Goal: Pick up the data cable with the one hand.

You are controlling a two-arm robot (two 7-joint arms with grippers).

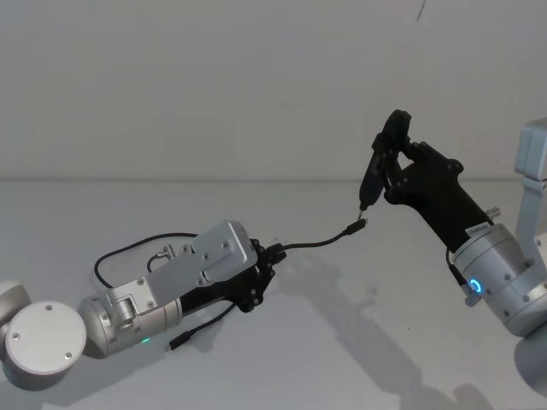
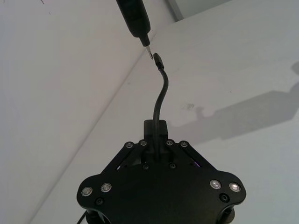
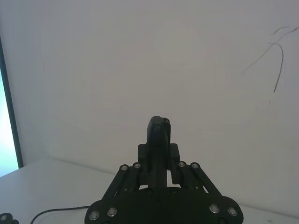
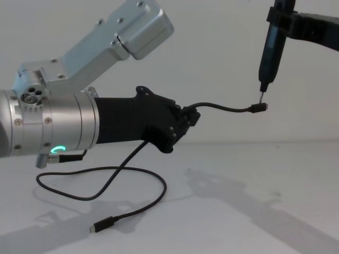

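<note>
head: left gripper [image 1: 272, 259] jaws pinch cable [image 1: 320, 243] near one plug, short end pointing up-right at the pen tool [image 1: 373, 175] in right gripper [image 1: 395, 145].
left wrist: cable curves out from jaws.
chest: rest loops on worktop [image 4: 254, 211].

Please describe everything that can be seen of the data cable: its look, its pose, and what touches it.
The data cable is a long, thin, black, flexible cord with a small plug at each end. The left hand is shut on it near one end, so that a short length arches forward in the air to a plug just under the metal tip of the pen-like tool held by the right hand. Whether they touch is unclear. The rest hangs down, loops over the white table and ends in the second plug, lying flat.
</note>
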